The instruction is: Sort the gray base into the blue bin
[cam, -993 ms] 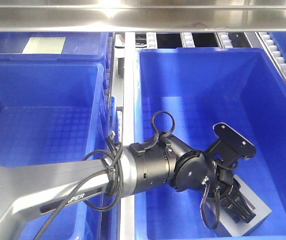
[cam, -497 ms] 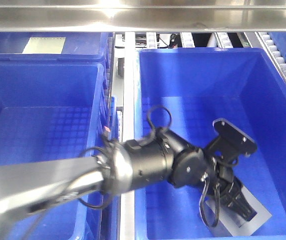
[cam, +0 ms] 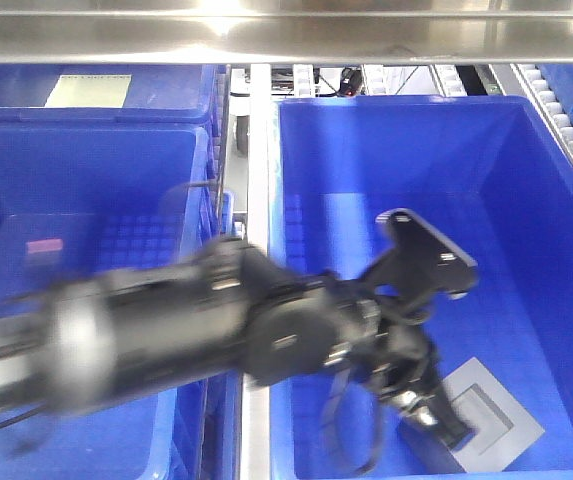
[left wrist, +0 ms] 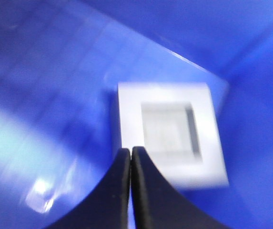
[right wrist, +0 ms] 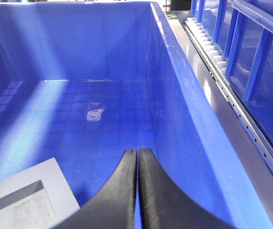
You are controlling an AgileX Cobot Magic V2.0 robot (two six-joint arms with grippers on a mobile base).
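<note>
At the far left, the blue crate with the pale card [cam: 88, 90] and the nearer crate [cam: 86, 180] in front of it look as they did a second ago, except for a small pinkish patch now in the nearer one. The main change is in the left arm [cam: 166, 340]. It is now a streak of motion blur and has swung leftward and up from where it hung half a second ago. The left gripper [cam: 438, 424] then covered the gray base [cam: 494, 422]. Now it stands just left of the block, which lies bare on the near right floor of the blue bin [cam: 396, 108], recess upward.

My judgement is that the block has been let go in the right place, the sort is as good as done, and the arm only needs to clear out.

The front view is too smeared to read the pincer. The left wrist view settles it: the left gripper [left wrist: 130, 151] has its fingers pressed together and empty, with the gray base [left wrist: 169, 143] just beyond the tips on the blue bin [left wrist: 55, 71] floor, though blurred.

The right wrist view alone is sharp. It shows the right gripper [right wrist: 137, 153] also closed tight on nothing, the gray base [right wrist: 26, 200] at its near left, and the blue bin [right wrist: 167, 95] wall running to a roller rail [right wrist: 207, 47] on the right
</note>
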